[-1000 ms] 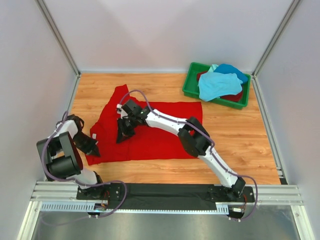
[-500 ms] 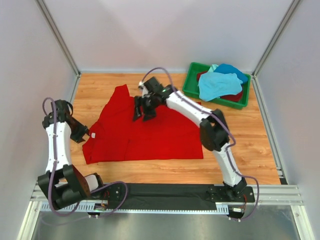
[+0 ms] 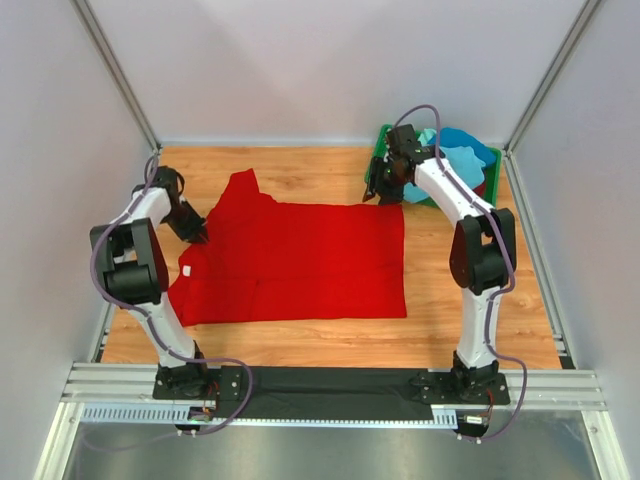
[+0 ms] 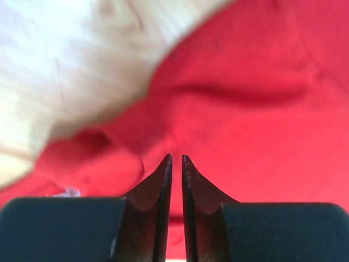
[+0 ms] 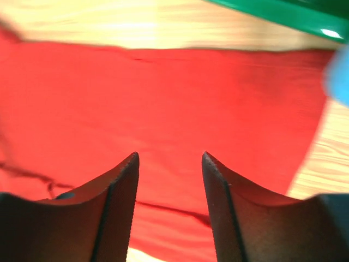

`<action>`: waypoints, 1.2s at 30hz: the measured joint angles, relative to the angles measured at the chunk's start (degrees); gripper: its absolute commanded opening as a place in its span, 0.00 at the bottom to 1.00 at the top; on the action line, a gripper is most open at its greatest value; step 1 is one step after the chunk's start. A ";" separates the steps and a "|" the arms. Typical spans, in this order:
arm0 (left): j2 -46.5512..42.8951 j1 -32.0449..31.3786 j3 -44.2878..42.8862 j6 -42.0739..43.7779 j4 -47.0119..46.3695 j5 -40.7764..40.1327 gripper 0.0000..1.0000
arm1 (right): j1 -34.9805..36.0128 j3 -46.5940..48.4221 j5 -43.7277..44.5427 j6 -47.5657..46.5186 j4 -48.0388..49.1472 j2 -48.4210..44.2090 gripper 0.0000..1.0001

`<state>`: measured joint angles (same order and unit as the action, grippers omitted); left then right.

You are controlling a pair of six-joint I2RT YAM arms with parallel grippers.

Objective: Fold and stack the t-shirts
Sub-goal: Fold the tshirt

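Left tool [image 3: 192, 232]: fingers nearly together, thin slit between, nothing gripped. Sits low at left edge of red t-shirt [image 3: 300, 255], near sleeve; wrist view blurred, touching cloth or not cannot tell.

Right tool [image 3: 383, 190]: fingers part open, empty. Hangs over far right corner of red t-shirt, just beside green bin [image 3: 455, 205].

Red t-shirt lies spread flat on table [image 3: 450, 330], between both tools, one sleeve pointing toward far edge.

Turquoise t-shirt [image 3: 440, 170] and blue t-shirt [image 3: 465, 140] heaped in bin at far right corner.
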<state>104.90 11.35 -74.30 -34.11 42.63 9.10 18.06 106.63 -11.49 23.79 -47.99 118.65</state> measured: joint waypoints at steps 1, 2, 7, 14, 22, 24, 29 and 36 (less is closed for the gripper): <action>1.51 0.07 -1.22 0.31 0.09 -0.61 0.18 | -0.74 -0.98 0.46 -0.11 0.20 0.00 0.49; 2.80 0.17 -2.36 0.66 0.17 -1.22 0.18 | -1.36 -1.73 0.70 -0.11 0.37 0.00 0.48; 7.28 2.03 -4.79 2.43 1.14 -4.74 0.17 | -3.78 -3.78 1.97 -0.20 1.22 0.00 0.49; 8.57 8.33 -5.90 4.63 4.11 -6.58 0.20 | -3.78 -3.98 2.08 -1.25 2.40 0.24 0.57; 5.68 6.88 -6.27 7.72 6.60 -9.66 0.36 | -3.19 -3.04 0.87 -2.89 4.59 3.72 0.62; 3.96 3.85 -6.99 7.82 7.15 -9.64 0.36 | -2.89 -2.29 1.11 -3.43 5.66 5.18 0.62; -1.27 -0.63 -8.72 7.78 5.73 -9.31 0.35 | -0.72 -1.77 6.64 -4.09 9.62 7.98 0.58; 3.63 1.31 -18.97 10.10 2.23 -10.05 0.39 | 2.64 -0.74 17.20 -3.96 15.28 10.88 0.54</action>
<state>108.53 12.67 -93.27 -24.01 44.86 -0.95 20.71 105.89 5.72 19.84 -32.71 129.54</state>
